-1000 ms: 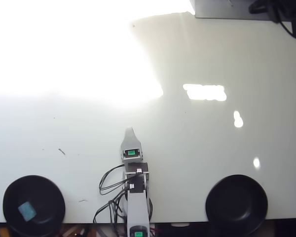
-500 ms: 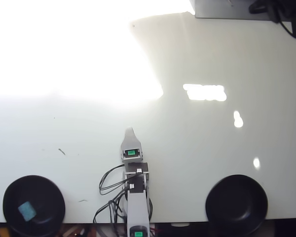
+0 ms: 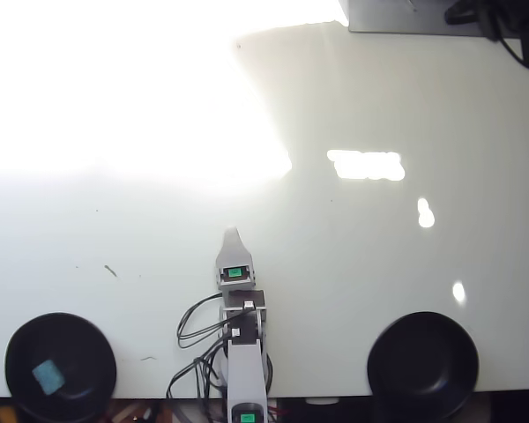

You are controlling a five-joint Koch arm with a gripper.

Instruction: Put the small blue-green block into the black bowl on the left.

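Overhead view only. White glossy surface (image 3: 379, 264), the upper left blown out by strong glare, a few smaller bright reflections on the right half. Small blue-green block (image 3: 48, 375) lies inside the black bowl (image 3: 22, 339) at the lower left of the view, resting on the bowl's floor slightly left of its centre, turned a little askew. Second black bowl (image 3: 423, 361), same look, sits at the lower right, nothing seen in it; both bowls are near the bottom edge of the surface and well apart from each other. White robot arm (image 3: 245, 366) comes up from the bottom edge between the two bowls, folded back close to its base, with bright green square marks on the upper link and at the very bottom. Black cables (image 3: 194, 322) loop out on the arm's left side. End effector (image 3: 232, 234) points toward the top of the view, well apart from both bowls and from the block; only one grey tip shows, the jaws stacked one behind the other from this camera, so cannot tell if they are spread or pressed together; nothing visibly held. Grey box-like object (image 3: 406, 16) sits at the top right edge with dark cables (image 3: 502, 22) beside it. Small dark specks on the surface left of the arm.
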